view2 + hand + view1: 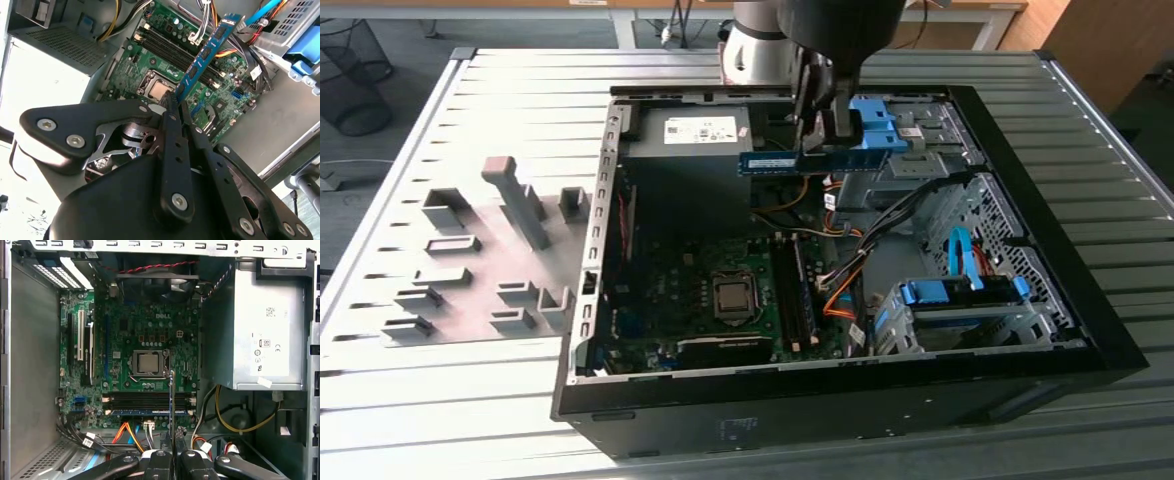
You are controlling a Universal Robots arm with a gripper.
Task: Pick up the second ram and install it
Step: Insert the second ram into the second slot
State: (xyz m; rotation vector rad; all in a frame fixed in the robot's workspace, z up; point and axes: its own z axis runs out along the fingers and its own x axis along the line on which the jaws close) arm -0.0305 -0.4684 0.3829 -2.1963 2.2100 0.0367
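The second ram [781, 161] is a blue-green stick that hangs level above the open computer case, over the gap between the power supply and the motherboard. My gripper [825, 152] is shut near its middle. In the second wrist view the ram [207, 52] juts out from the shut fingertips of the gripper [176, 103], its black chips showing. It appears edge-on as a thin line in the first wrist view, ram [171, 400] held by the gripper [172, 454], crossing above the black memory slots [147, 401].
The case holds the green motherboard [680, 290] with its processor socket [734, 296], a grey power supply [700, 130], orange and black cables [847, 285], and blue drive brackets [963, 292]. Grey upright blocks [520, 205] stand on the slatted table at the exterior view's left.
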